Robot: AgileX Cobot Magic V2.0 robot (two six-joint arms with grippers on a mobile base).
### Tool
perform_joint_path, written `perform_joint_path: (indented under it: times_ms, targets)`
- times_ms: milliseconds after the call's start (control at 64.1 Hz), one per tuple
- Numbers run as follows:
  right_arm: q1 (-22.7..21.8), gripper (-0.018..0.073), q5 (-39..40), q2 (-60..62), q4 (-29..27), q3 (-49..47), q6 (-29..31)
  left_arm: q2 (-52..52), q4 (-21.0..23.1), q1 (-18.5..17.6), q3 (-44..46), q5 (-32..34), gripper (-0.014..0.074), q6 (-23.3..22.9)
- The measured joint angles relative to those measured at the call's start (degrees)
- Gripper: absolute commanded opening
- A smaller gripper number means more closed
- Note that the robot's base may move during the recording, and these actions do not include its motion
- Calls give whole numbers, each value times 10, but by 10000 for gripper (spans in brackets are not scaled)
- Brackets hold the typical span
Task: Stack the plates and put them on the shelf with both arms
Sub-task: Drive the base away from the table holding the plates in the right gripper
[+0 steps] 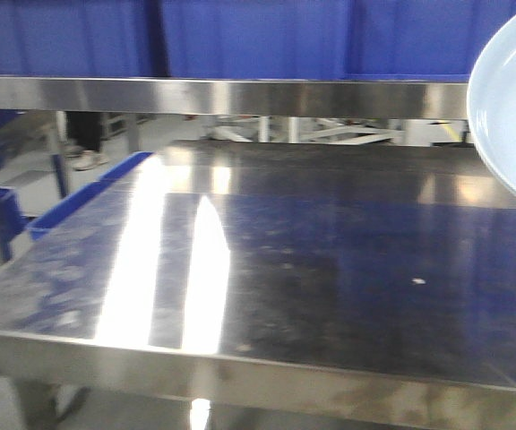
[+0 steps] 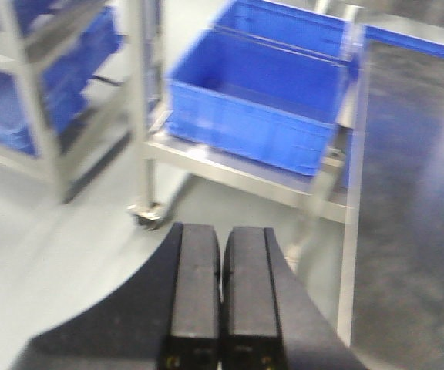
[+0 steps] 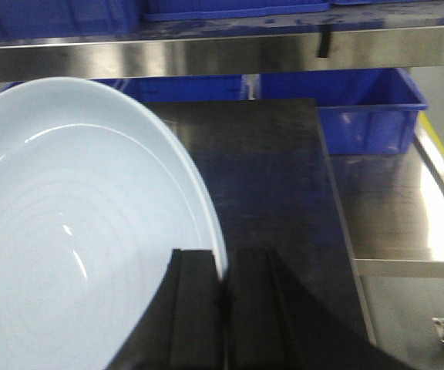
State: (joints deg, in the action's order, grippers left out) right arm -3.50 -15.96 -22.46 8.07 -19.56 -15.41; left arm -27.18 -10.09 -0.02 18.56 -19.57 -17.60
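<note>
Here the right gripper (image 3: 223, 316) is closed on the rim of a plate (image 3: 75, 231). Its two black fingers (image 3: 195, 316) pinch the edge at the plate's lower right, and the rim runs up from between them. The plate is glossy and pale bluish-white, with faint concentric rings in its well. Whether a second plate lies beneath it cannot be told. It is held in front of a steel shelf (image 3: 284, 193), whose dark surface shows behind and to the right of the rim. In the front view the plate (image 1: 513, 107) shows at the upper right edge, tilted, over the right part of the shelf (image 1: 330, 269); its right side is cut off by the frame. Above, an upper shelf board (image 1: 222, 94) carries blue bins (image 1: 249, 36). The left gripper (image 2: 220, 308) has its fingers pressed together with nothing between them. It hangs over the grey floor (image 2: 52, 254), just left of the shelf's edge. Beyond it a blue crate (image 2: 260, 116) sits on the bottom shelf of a wheeled rack (image 2: 230, 173).
</note>
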Motion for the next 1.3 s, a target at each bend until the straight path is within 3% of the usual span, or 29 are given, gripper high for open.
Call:
perform_joint_path:
  times_ms: [1296]
  targets:
    - [0, 48, 0, 0, 0, 0, 0, 0, 0, 0, 0, 0, 83, 0]
